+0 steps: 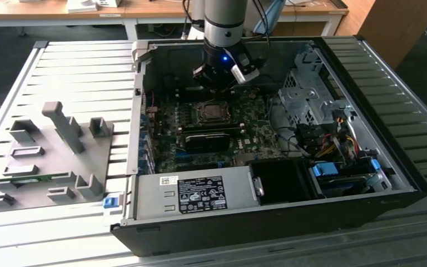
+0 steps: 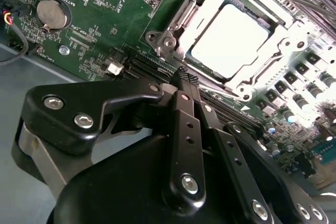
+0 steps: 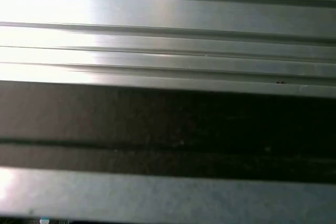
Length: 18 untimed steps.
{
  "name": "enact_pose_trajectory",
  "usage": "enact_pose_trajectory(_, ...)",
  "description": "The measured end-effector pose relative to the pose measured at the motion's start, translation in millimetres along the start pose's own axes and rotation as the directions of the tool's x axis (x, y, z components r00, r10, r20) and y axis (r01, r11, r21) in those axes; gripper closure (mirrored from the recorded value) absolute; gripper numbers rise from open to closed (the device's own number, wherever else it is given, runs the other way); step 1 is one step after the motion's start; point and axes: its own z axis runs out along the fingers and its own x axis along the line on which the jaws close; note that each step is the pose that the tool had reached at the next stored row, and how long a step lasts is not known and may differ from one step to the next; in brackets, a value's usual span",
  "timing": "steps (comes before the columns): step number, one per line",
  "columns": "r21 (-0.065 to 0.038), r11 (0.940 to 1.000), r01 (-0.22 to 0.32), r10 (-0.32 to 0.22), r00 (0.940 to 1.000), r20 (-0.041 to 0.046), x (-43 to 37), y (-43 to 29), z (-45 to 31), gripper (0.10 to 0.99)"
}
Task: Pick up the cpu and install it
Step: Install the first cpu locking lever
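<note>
An open computer case [image 1: 273, 183] lies on its side on the slatted metal counter [image 1: 65, 72], its walls rising all round the green motherboard [image 2: 94, 35]. A drive cage [image 1: 306, 94] and a tangle of cables crowd the side toward the exterior view's right, and a power supply [image 1: 195, 194] fills the near wall, so the open room lies mostly straight above the board. On the counter toward the exterior view's left sits a grey tray [image 1: 46, 161] with upright blocks, close beside the case.

The cpu [image 2: 230, 39] lies flat inside the metal-framed socket [image 2: 173, 24] on the motherboard, its bright metal top facing up, with the frame's edges close round it.

The arm [image 1: 224, 22] comes down nearly vertical into the case near the far wall. The tool [image 2: 185, 77] hangs just above the board beside the socket, its fingers [image 2: 181, 124] pressed together with nothing between them. In the second wrist view the fingertips sit just short of the socket's near edge, apart from the cpu.
</note>
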Motion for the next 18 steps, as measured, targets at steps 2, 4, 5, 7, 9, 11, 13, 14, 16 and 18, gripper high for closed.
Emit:
enact_pose_trajectory(2,0.000,1.0000,0.000,0.000,1.0000,-0.0002,-0.5,-0.1,1.4,0.980)
enact_pose_trajectory(4,0.000,1.0000,0.000,0.000,1.0000,-0.0004,-1.0,-0.3,3.0,0.980)
enact_pose_trajectory(5,0.000,1.0000,0.000,0.000,1.0000,-0.0004,-1.2,-0.3,3.8,0.980)
enact_pose_trajectory(7,0.000,1.0000,0.000,0.000,1.0000,-0.0005,-1.6,-0.5,5.4,0.980)
enact_pose_trajectory(9,0.000,1.0000,0.000,0.000,1.0000,-0.0007,-2.1,-0.7,7.7,0.980)
enact_pose_trajectory(11,0.000,1.0000,0.000,0.000,1.0000,-0.0006,-2.2,-0.7,7.7,0.980)
enact_pose_trajectory(13,0.000,1.0000,0.000,0.000,1.0000,-0.0006,-2.2,-0.6,6.8,0.980)
enact_pose_trajectory(14,0.000,1.0000,0.000,0.000,1.0000,-0.0005,-2.2,-0.5,6.2,0.980)
enact_pose_trajectory(16,0.001,1.0000,0.000,0.000,1.0000,-0.0004,-2.3,-0.5,5.8,0.980)
enact_pose_trajectory(18,0.007,1.0000,0.000,0.000,1.0000,-0.0006,-2.3,-0.5,5.7,0.980)
